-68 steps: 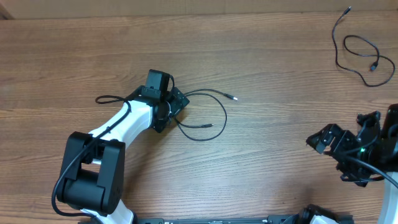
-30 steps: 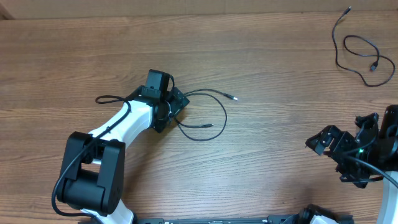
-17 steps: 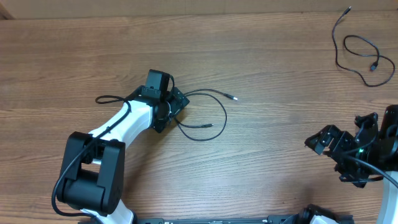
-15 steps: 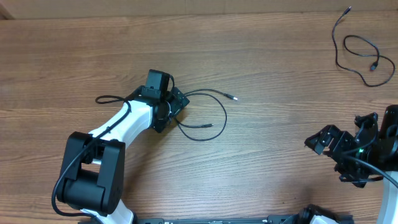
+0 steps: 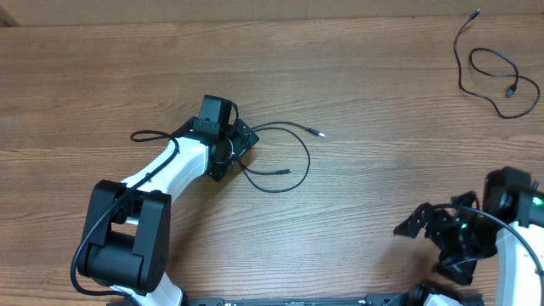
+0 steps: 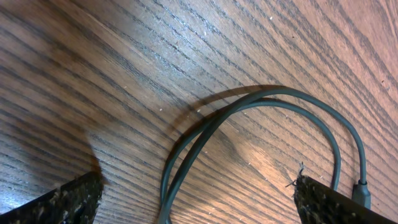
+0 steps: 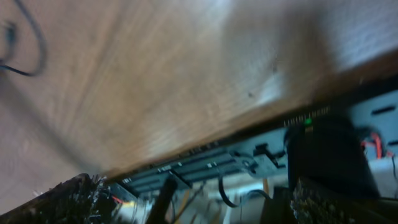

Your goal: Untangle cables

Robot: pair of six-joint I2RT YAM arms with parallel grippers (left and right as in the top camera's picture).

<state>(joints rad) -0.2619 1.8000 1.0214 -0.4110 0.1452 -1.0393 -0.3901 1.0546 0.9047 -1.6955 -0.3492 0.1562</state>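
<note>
A thin black cable (image 5: 285, 149) lies looped at the table's middle, with small plugs at its ends (image 5: 320, 134). My left gripper (image 5: 231, 151) sits low over its tangled part. In the left wrist view the gripper (image 6: 199, 211) is open, its fingertips (image 6: 78, 198) wide apart, with two cable strands (image 6: 249, 102) running between them on the wood. A second black cable (image 5: 495, 75) lies coiled at the far right corner. My right gripper (image 5: 418, 228) is open and empty near the front edge, far from both cables.
The right wrist view is blurred and shows the table's front edge (image 7: 205, 140) and the robot's base frame (image 7: 217, 168) below it. The left arm's white link (image 5: 170, 166) lies across the table's left middle.
My right arm has swung down and to the left, toward the table's front edge. The left arm and both cables have not moved.
</note>
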